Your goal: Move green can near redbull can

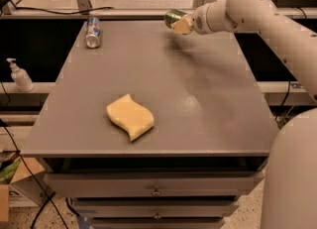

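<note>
My gripper (179,24) is at the far middle of the grey table (198,99), shut on the green can (173,18), which it holds lifted above the tabletop and tilted on its side. The redbull can (92,32), blue and silver, lies on its side at the far left corner of the table, well to the left of the gripper. My white arm reaches in from the right.
A yellow wavy sponge (130,117) lies at the front left of the table. A white pump bottle (20,76) stands on a lower shelf to the left. Drawers sit under the tabletop, and a cardboard box is at the lower left.
</note>
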Tool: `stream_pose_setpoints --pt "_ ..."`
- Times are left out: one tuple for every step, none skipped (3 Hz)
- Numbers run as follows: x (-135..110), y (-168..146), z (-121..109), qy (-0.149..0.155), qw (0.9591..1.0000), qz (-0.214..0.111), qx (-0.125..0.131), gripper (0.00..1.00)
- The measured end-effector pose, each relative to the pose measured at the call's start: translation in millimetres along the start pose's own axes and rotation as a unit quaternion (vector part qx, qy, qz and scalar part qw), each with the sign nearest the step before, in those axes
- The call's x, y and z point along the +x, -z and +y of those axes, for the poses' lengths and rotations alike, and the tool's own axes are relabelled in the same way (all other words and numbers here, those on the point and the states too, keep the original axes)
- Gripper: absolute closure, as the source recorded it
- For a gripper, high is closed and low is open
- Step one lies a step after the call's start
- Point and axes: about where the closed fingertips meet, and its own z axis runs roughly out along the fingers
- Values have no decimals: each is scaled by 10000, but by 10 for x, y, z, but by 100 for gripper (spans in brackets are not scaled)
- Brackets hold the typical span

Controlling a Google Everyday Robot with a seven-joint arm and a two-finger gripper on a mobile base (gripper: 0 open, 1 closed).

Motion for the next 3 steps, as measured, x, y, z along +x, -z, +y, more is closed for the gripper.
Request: stream_pose_setpoints --pt "-135 -174 347 144 9988 -178 -441 100" --pt "-300 -394 850 373 9929 -366 -1065 100" --pt "-395 -578 1351 757 9836 -428 -1582 84"
